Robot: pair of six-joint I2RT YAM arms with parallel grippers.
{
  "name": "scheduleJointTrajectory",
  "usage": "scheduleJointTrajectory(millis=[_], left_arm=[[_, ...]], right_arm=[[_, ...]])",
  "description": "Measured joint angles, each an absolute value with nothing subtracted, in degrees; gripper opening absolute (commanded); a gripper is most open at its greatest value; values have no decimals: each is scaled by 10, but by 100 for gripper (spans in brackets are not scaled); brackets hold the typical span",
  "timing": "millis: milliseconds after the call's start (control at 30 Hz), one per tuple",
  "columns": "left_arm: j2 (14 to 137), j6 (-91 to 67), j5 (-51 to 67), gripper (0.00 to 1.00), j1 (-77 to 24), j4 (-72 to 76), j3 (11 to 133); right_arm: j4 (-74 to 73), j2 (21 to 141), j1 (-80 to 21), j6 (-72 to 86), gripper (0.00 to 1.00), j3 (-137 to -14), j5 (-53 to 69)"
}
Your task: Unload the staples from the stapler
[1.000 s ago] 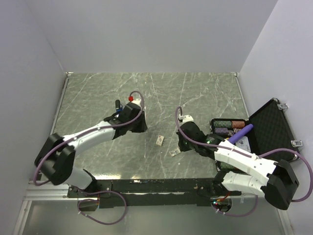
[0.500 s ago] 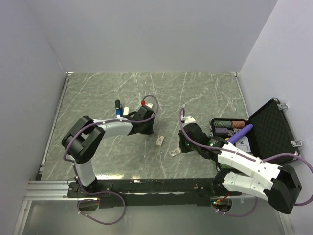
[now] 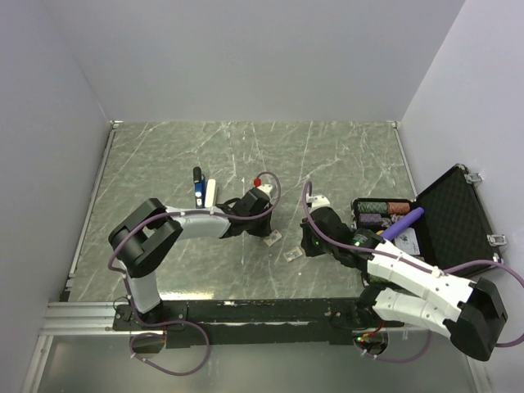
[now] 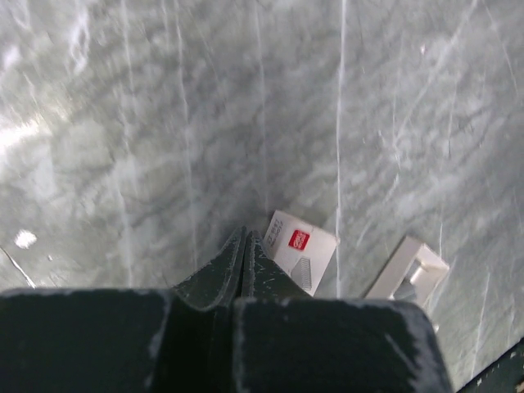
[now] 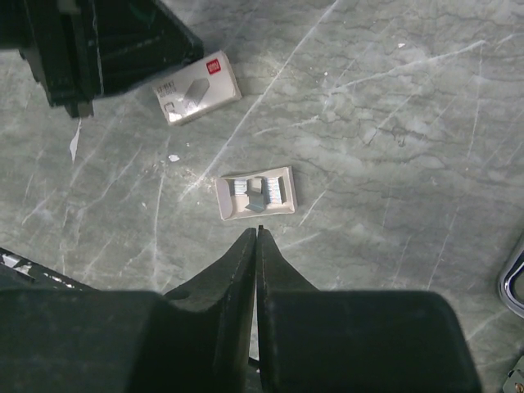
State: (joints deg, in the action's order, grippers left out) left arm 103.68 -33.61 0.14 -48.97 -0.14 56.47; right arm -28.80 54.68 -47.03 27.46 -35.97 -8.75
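Note:
The stapler (image 3: 197, 182), small, blue with a black top, lies on the table at the left, apart from both grippers. My left gripper (image 3: 264, 229) is shut and empty, its tip (image 4: 246, 234) low over the table just left of a white staple box (image 4: 300, 250). My right gripper (image 3: 302, 247) is shut, its tip (image 5: 255, 231) just short of a small beige tray (image 5: 255, 194) that holds loose staple strips. The tray also shows in the top view (image 3: 292, 255), and the staple box does too (image 3: 273, 238).
A pale grey-white bar (image 3: 210, 194) lies right beside the stapler. An open black case (image 3: 449, 214) with poker chips and a purple object stands at the right edge. The left gripper's black body (image 5: 106, 41) is close to the staple box (image 5: 199, 97). Walls enclose the table.
My left gripper has swung right, away from the stapler, to the staple box. The stapler and the pale bar stay lying on the table. My right gripper has hardly moved.

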Motion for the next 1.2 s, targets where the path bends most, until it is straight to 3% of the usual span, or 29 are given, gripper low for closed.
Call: scheduleJointTrajectory(millis=[200,333,500,1200], left_arm=[[1002,-330,2,1,-502,26,513],[989,-320,2,1,-507,49,489],[990,-312,1,1,-507,48,491],[892,-362,-63,1,-533,-22,435]], right_arm=[[-294,544,-470,275,13,-360,-90],[-299,549,-470,277,28,-359,-94],[-299,573,-470,279,34,-358,-105],[-247,698,-461,267,34,-356,-105]])
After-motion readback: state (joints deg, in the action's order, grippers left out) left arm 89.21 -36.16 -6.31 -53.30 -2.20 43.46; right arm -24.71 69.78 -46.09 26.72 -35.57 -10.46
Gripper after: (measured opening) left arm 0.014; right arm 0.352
